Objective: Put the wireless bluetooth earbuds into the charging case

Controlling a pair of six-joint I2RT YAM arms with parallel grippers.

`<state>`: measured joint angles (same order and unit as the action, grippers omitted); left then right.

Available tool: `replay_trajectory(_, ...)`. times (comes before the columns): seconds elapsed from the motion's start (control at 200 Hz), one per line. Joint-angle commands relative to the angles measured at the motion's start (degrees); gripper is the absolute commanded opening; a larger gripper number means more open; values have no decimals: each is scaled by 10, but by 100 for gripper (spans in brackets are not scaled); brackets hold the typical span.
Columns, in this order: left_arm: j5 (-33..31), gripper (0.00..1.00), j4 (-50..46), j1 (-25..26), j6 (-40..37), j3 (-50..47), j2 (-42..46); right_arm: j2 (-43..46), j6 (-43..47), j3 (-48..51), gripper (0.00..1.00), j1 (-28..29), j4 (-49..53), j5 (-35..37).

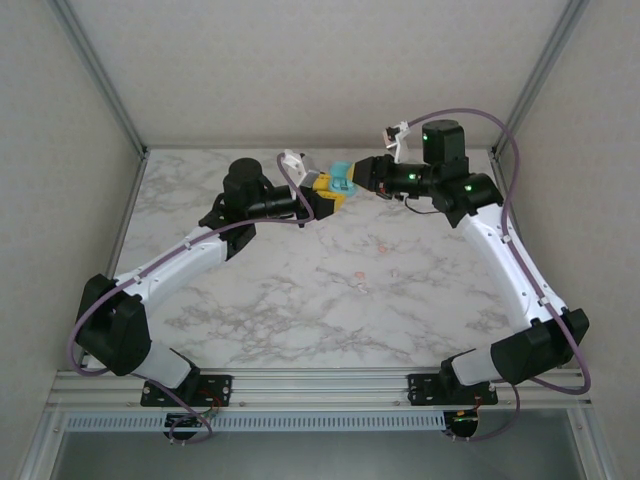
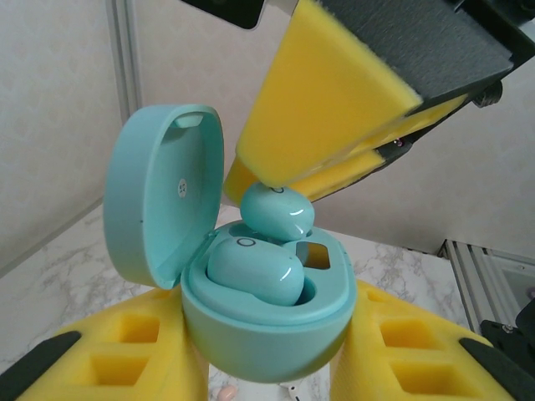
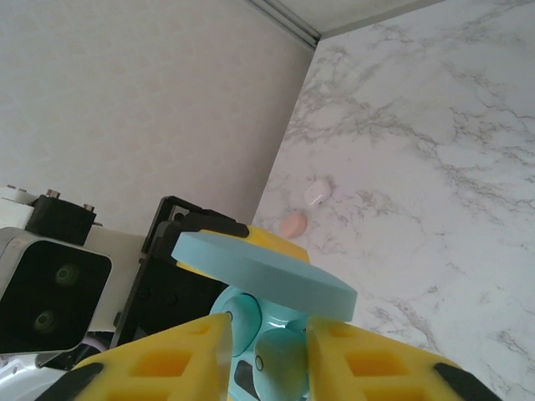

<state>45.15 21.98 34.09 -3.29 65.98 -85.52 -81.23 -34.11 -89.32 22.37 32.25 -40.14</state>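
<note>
My left gripper (image 2: 267,355) is shut on the pale teal charging case (image 2: 267,334) and holds it above the table with its lid (image 2: 163,192) swung open. One teal earbud (image 2: 255,271) sits in the front socket. A second teal earbud (image 2: 277,210) sits in the rear socket, just below the parted tips of my right gripper (image 3: 267,355), whose yellow fingers (image 2: 326,109) come down from above. In the top view both grippers meet at the case (image 1: 342,180) near the back of the table. From the right wrist, the lid (image 3: 263,271) hides part of the case.
A pinkish earbud (image 3: 292,224) and a whitish earbud (image 3: 318,194) lie loose on the marble table (image 1: 400,300) below the case. Walls and a metal frame close in the back and sides.
</note>
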Motion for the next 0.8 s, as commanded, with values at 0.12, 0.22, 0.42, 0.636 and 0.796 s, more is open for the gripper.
replay_trajectory(0.12,6,16,9,6,-7,21,11,13,26,-20,35,6,48,58)
replay_trajectory(0.22,5,16,9,6,-7,20,12,15,29,-24,38,6,66,84)
replay_trajectory(0.42,-3,16,3,6,-16,16,16,38,26,-25,43,5,55,107)
replay_trajectory(0.636,-2,16,-30,6,-46,19,17,42,-32,-39,48,-2,23,158)
replay_trajectory(0.796,3,16,-39,7,-53,21,19,-34,-46,-125,50,-2,80,133)
